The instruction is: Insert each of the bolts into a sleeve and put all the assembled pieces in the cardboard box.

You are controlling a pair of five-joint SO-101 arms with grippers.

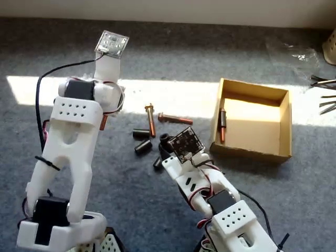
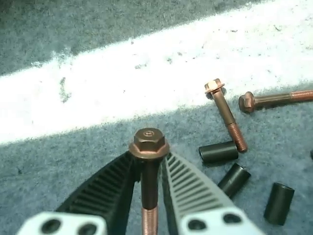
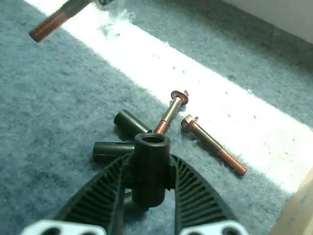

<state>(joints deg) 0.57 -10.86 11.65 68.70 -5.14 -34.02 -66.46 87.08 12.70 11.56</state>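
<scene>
The left arm's fingers (image 2: pixel 113 188) clamp a copper-coloured hex-head bolt (image 2: pixel 149 149); the right arm's fingers (image 3: pixel 195 196) grip a black cylindrical sleeve (image 3: pixel 151 169).

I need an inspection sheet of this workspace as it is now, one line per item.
Surface: grey carpet, sunlit band across it.
Job's things: two loose bolts, three loose sleeves on the carpet; one assembled piece in the cardboard box.
Clutter: plastic bag, metal tools beyond the box.
Grippers: left gripper shut on held bolt; right gripper shut on held sleeve.
Cables: black cable along left arm.
Surroundings: pale wall at the far edge.
</scene>
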